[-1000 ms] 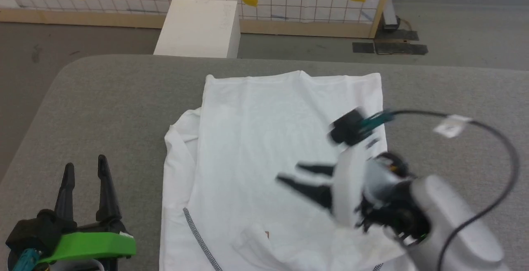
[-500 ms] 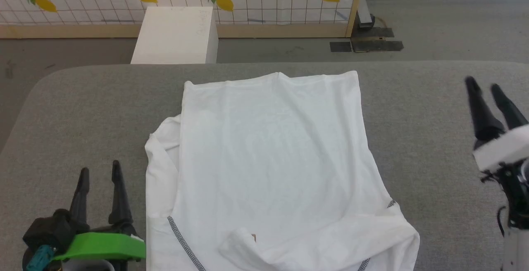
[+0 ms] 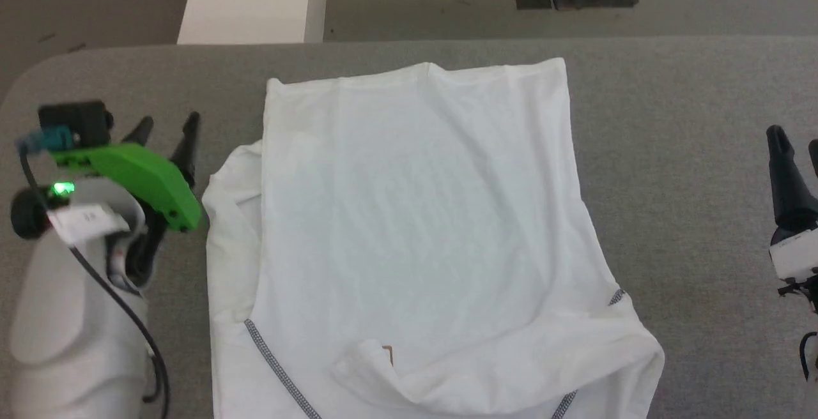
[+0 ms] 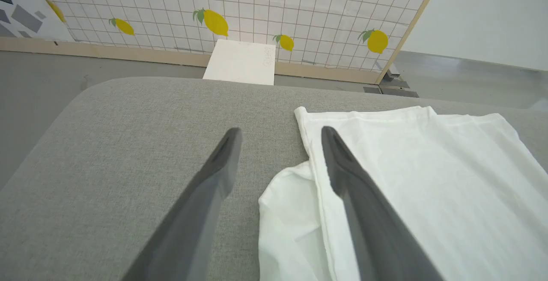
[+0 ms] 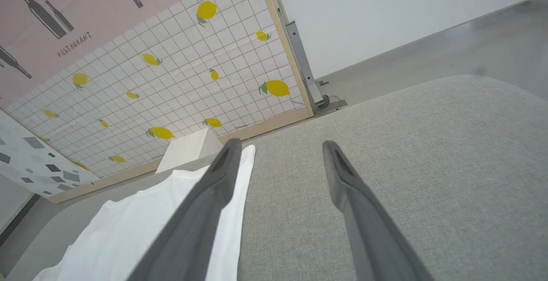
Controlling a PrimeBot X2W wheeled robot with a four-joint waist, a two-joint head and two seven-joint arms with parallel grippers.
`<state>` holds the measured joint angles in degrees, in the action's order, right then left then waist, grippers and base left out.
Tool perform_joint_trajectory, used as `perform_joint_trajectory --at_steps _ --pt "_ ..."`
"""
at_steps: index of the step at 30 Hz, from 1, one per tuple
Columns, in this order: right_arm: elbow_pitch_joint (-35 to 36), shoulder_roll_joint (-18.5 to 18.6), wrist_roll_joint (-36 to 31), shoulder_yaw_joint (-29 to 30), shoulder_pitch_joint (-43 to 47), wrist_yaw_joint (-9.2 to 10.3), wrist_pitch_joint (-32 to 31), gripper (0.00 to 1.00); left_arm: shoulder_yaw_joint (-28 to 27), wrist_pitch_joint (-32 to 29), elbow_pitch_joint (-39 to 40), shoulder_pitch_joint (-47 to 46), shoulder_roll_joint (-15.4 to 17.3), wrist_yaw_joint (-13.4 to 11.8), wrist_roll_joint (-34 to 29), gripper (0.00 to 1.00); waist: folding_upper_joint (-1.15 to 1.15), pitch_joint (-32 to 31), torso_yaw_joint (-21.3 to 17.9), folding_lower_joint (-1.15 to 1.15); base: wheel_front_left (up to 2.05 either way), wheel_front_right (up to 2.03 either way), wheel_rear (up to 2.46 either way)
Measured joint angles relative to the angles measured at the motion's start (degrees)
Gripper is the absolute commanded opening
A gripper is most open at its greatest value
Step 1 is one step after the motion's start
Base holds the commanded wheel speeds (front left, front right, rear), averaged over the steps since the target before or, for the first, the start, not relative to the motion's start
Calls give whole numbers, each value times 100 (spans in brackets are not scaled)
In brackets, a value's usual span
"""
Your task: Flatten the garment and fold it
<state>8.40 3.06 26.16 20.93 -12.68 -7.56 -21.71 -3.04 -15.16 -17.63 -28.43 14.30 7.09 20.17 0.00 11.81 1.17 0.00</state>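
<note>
The white long-sleeved shirt lies spread on the grey fabric-covered table, with its hem toward the far edge and its collar end toward the robot. The body is mostly flat with light wrinkles. 1 sleeve lies folded along the shirt's left side, and the cloth near the collar is bunched into a soft fold. A small tan label peeks out beside that fold. A dark grey zigzag seam runs diagonally at the lower left, and a 2nd seam shows at the lower right.

The left gripper is just beside the folded sleeve, its 2 fingers spread apart and holding nothing. In the left wrist view 1 finger overlaps the shirt's edge. The right gripper is well apart from the shirt, over bare table at the right, also spread wide and empty.

Beyond the table stand a white box and a lemon-printed grid panel.
</note>
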Motion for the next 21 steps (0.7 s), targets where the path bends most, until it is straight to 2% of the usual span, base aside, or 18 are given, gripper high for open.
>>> perform_joint_trajectory --at_steps 4,7,11,14,21 --pt "105 -7 12 -90 -153 0 -46 100 57 -1439 -572 -938 392 0 270 100 0 347 -51 0 0 0 0" --pt "131 -9 26 -115 -182 0 -46 100 366 -2392 -733 -1394 619 0 360 100 0 600 -106 1 0 0 0" --pt "157 -13 67 -121 -225 0 -37 100 876 -3187 -756 -1636 880 0 402 100 0 917 -193 1 0 0 0" --pt "168 -13 83 -136 -272 0 3 100 1079 -3504 -784 -1654 1025 0 409 100 0 1119 -258 1 0 0 0" --pt "177 -13 132 -169 -325 0 108 100 1093 -3754 -758 -1653 1073 0 592 100 0 1448 -408 1 0 0 0"
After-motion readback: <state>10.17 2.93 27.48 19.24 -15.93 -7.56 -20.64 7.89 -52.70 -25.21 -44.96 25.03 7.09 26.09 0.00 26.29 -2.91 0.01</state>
